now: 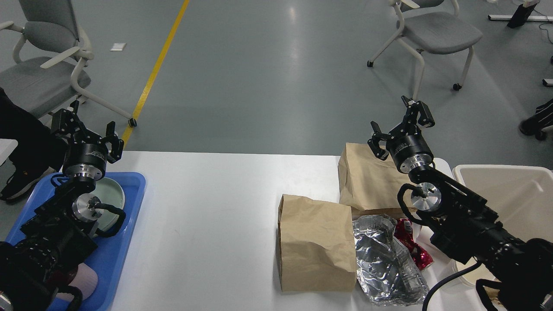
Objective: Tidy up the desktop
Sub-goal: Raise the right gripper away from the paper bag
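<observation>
The white desktop (216,207) spans the view. On its right side lie a brown paper bag (315,242), a second brown paper bag (367,181) behind it, a crumpled silver foil wrapper (384,259) and a red wrapper (410,242). My right gripper (402,125) is open and empty, raised above the far right edge of the desktop, just beyond the second bag. My left gripper (84,129) is open and empty, above the back of the blue tray (125,242) at the far left.
The blue tray holds a pale green plate (110,194) and a pinkish item (84,280), partly hidden by my left arm. A beige bin (510,190) stands off the right end. Grey chairs (436,30) stand on the floor behind.
</observation>
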